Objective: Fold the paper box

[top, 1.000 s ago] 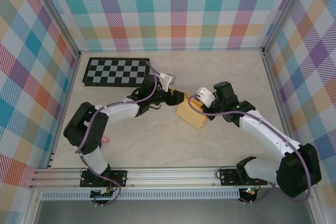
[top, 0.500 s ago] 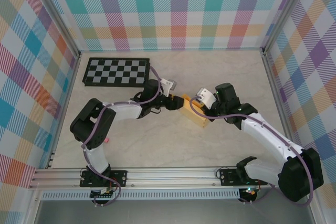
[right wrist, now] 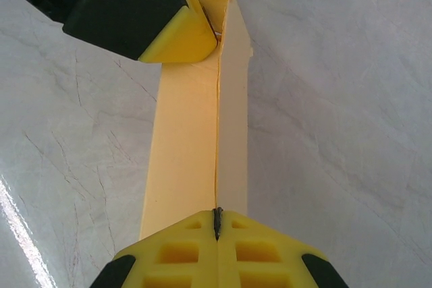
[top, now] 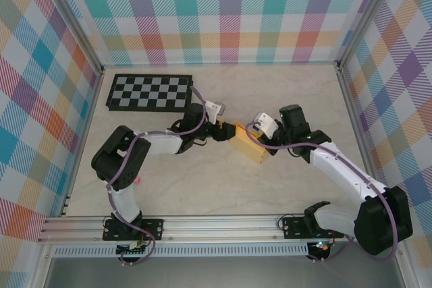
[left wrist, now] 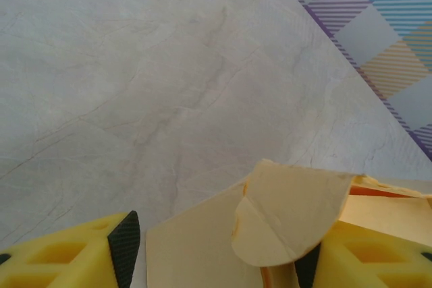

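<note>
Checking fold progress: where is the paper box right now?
In the top view, the paper box sits mid-table between the left gripper and the right gripper, nearer and right of the checkerboard.

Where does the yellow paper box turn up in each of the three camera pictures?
Top external: the box lies mid-table, slightly right of centre.
Left wrist: bottom edge, right of centre.
Right wrist: a long strip running up the middle.
Shared landmark: the pale marbled table under it.

We've got a yellow-orange box, black-and-white checkerboard, pastel plaid walls, pale marbled table, and yellow fingers with black pads.
</note>
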`<action>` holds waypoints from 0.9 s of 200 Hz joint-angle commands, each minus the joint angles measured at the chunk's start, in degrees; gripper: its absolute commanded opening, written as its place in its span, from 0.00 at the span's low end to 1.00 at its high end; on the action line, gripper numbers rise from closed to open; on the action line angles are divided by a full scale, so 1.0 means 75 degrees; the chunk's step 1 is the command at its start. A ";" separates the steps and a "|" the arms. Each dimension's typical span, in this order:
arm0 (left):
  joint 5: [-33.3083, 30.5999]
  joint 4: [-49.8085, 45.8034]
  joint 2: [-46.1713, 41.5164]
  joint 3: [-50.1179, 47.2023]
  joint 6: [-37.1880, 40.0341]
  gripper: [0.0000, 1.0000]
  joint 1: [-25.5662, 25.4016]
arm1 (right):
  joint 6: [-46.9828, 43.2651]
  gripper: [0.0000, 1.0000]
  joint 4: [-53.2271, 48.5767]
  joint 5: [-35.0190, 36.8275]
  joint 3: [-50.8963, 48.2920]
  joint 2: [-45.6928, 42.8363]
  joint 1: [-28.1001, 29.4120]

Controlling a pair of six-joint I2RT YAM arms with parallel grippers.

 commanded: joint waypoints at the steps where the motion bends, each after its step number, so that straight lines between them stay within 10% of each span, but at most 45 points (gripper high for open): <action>1: 0.0291 0.0264 -0.0390 -0.0253 -0.0141 0.62 0.0194 | -0.0226 0.00 -0.0165 -0.0381 0.0049 0.0213 -0.0050; 76: 0.0697 0.0331 -0.1795 -0.0927 -0.0127 0.61 0.0474 | -0.0127 0.00 0.0021 -0.0217 -0.0111 0.0105 -0.0110; 180: 0.1455 0.0997 -0.0413 0.0129 -0.0464 0.45 0.0241 | -0.0125 0.00 -0.0014 -0.0275 -0.0121 0.0014 -0.0131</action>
